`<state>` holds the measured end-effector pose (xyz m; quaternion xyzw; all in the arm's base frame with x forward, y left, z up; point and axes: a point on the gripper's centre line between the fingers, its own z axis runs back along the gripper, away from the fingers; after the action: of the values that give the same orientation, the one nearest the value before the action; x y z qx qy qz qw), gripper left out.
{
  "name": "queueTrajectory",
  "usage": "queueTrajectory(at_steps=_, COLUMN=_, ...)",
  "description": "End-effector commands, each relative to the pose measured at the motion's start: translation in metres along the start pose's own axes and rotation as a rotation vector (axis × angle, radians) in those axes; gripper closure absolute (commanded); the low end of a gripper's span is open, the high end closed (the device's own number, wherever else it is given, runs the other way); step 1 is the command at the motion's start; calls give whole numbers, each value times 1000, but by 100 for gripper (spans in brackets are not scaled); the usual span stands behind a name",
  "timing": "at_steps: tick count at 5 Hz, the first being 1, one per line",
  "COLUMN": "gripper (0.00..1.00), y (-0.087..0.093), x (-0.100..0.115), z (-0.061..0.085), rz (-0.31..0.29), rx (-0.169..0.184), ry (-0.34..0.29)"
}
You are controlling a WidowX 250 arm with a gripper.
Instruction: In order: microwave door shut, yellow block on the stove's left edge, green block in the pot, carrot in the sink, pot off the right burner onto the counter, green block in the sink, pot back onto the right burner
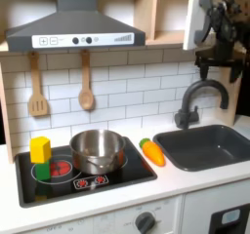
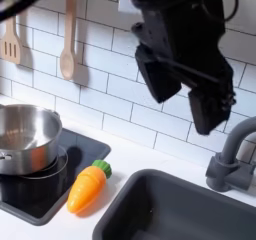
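Observation:
On the stove's (image 1: 122,170) left part in the first exterior view, a yellow block (image 1: 40,147) sits on top of a green block (image 1: 42,168). The steel pot (image 1: 96,150) (image 2: 22,134) stands on the right burner and looks empty. An orange carrot (image 1: 153,152) (image 2: 87,187) lies on the counter between stove and sink (image 1: 210,145) (image 2: 180,209). My black gripper (image 1: 219,64) (image 2: 182,99) hangs high above the sink, open, with nothing between its fingers. A white panel (image 1: 194,14) beside the arm may be the microwave door; I cannot tell whether it is closed.
A dark faucet (image 1: 195,99) (image 2: 232,164) rises behind the sink, just under the gripper. Two wooden utensils (image 1: 37,87) (image 2: 68,34) hang on the tiled wall below the range hood (image 1: 73,28). White counter runs along the front.

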<state>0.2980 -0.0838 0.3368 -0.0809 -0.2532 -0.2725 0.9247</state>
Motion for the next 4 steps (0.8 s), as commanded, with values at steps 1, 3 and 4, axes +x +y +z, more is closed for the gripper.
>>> queueTrajectory(at_steps=1, gripper=0, y=17, x=10, z=-8, rz=29, rx=24, ry=4)
queueTrajectory(at_steps=3, gripper=0, y=37, x=32, z=-18, rz=57, rx=52, ry=-2)
queueTrajectory(at_steps=4, gripper=0, y=44, x=40, z=-22, rz=65, rx=59, ry=-3)
